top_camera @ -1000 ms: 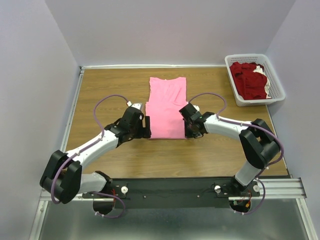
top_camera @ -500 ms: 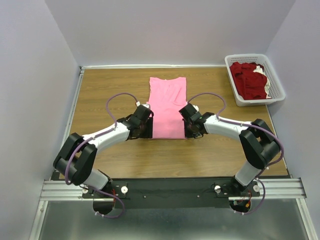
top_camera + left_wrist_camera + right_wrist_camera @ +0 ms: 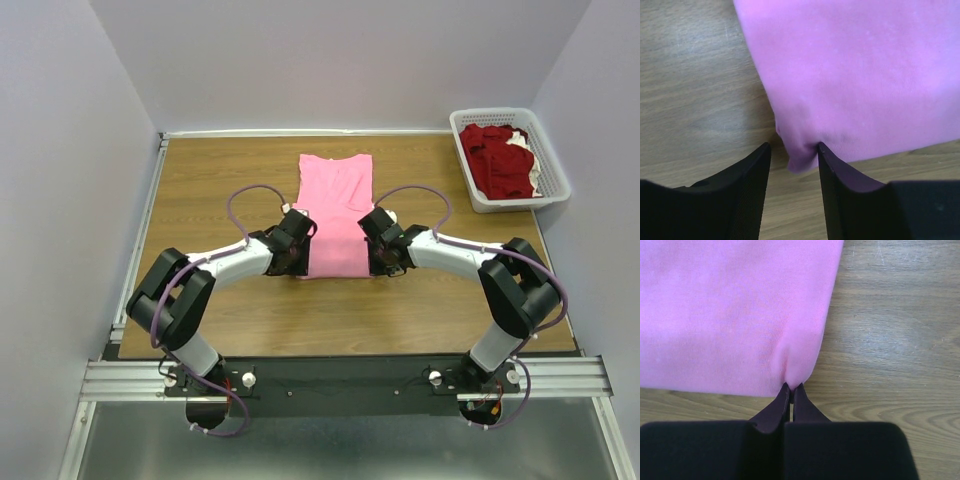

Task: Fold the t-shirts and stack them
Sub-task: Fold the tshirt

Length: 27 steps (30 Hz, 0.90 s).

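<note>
The bright pink t-shirt lies flat in a long narrow fold at the middle of the table. My left gripper is open at its near left corner. In the left wrist view the corner sits between the spread fingers of that gripper and touches the right one. My right gripper is shut on the shirt's near right corner, and the right wrist view shows the cloth pinched at its tips. The dark red t-shirts lie heaped in the basket.
The white lattice basket stands at the far right corner of the wooden table. Walls close in the table on the left, back and right. A metal rail runs along the near edge.
My left arm has swung right, bringing its open gripper from beside the shirt onto the near left corner. The right gripper and the shirt have not moved.
</note>
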Each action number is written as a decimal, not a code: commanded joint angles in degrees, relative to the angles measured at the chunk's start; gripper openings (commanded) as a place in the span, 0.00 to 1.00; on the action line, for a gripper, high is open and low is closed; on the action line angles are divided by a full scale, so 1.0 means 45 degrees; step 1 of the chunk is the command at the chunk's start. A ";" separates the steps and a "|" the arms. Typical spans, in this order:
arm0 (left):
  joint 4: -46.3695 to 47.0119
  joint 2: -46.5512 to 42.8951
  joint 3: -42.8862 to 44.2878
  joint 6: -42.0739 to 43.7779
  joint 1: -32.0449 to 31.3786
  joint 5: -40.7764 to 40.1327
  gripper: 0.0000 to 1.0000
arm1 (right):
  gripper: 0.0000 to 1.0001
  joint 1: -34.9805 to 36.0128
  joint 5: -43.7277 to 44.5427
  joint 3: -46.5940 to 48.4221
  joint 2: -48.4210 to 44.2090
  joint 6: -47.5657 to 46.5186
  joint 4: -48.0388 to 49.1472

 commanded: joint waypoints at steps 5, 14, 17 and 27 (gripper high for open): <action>-0.0274 0.0706 -0.0348 0.0025 -0.0187 -0.0074 0.43 | 0.01 0.0068 0.0274 -0.1159 0.1479 -0.0200 -0.0789; -0.0274 0.0648 -0.0661 -0.0014 -0.0304 0.0082 0.07 | 0.01 0.0068 0.0255 -0.1158 0.1187 -0.0220 -0.0808; -0.0527 0.0395 -0.0700 -0.0072 -0.0382 0.0082 0.00 | 0.01 0.0107 0.0118 -0.1217 0.0700 -0.0298 -0.0828; -0.3298 -0.3737 -0.2046 -0.2583 -0.3211 0.0587 0.00 | 0.01 0.3224 -0.1053 -0.2271 -0.2107 0.1766 -0.3363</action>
